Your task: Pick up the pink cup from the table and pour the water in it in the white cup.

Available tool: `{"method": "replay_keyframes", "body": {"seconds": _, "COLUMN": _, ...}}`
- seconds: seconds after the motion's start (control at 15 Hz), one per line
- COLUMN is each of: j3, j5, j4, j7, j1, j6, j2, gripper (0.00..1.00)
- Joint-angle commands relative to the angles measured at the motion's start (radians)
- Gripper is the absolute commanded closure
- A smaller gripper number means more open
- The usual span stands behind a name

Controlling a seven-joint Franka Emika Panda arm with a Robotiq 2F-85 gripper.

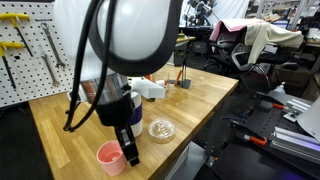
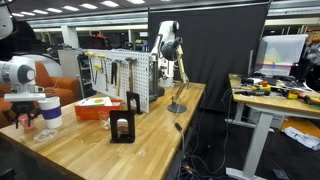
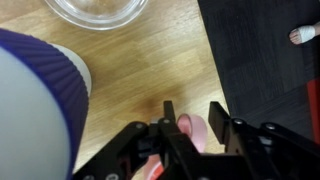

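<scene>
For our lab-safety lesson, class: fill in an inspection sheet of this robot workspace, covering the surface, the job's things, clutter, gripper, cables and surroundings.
Surface: light wooden table; no spills seen.
Job's things: pink cup stands on the table near its front edge; white cup with a dark-blue band is upright close by.
Clutter: clear glass dish; orange box; black stand.
Gripper: gripper is down at the pink cup, with pink showing between its fingers; whether it grips cannot be told.
Cables: black cable hangs off the arm.
Surroundings: pegboard with tools; office chairs; second desk.
</scene>
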Motion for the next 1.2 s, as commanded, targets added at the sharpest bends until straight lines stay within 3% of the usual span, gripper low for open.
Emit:
{"method": "replay_keyframes", "body": {"seconds": 0.0, "j3": 0.014, "j5": -0.005, "j4": 0.022, "j7": -0.01, "j1": -0.021, "j6": -0.008, "j2": 0.013, "gripper": 0.77}}
{"method": "replay_keyframes", "body": {"seconds": 0.07, "j3": 0.014, "j5": -0.006, "j4": 0.025, "j7": -0.012, "j1": -0.022, "j6": -0.009, "j2": 0.013, "gripper": 0.8}}
{"method": "replay_keyframes", "body": {"seconds": 0.27, "j3": 0.016, "j5": -0.004, "j4": 0.027, "j7": -0.014, "j1": -0.024, "j6": -0.009, "j2": 0.012, "gripper": 0.75}}
{"method": "replay_keyframes", "body": {"seconds": 0.53, "j3": 0.016, "j5": -0.006, "j4": 0.022, "j7": -0.014, "j1": -0.024, "j6": -0.013, "j2": 0.002, "gripper": 0.76}}
{"method": "replay_keyframes", "body": {"seconds": 0.73, "j3": 0.028, "j5": 0.003, "j4": 0.005, "j7": -0.025, "j1": -0.035, "j6": -0.008, "j2": -0.023, "gripper": 0.83}}
{"method": "replay_keyframes", "body": {"seconds": 0.87, "j3": 0.036, "j5": 0.007, "j4": -0.021, "j7": -0.022, "j1": -0.04, "j6": -0.005, "j2": -0.061, "gripper": 0.98}}
{"method": "replay_keyframes", "body": {"seconds": 1.13, "j3": 0.055, "j5": 0.022, "j4": -0.069, "j7": -0.022, "j1": -0.051, "j6": -0.007, "j2": -0.124, "gripper": 0.96}}
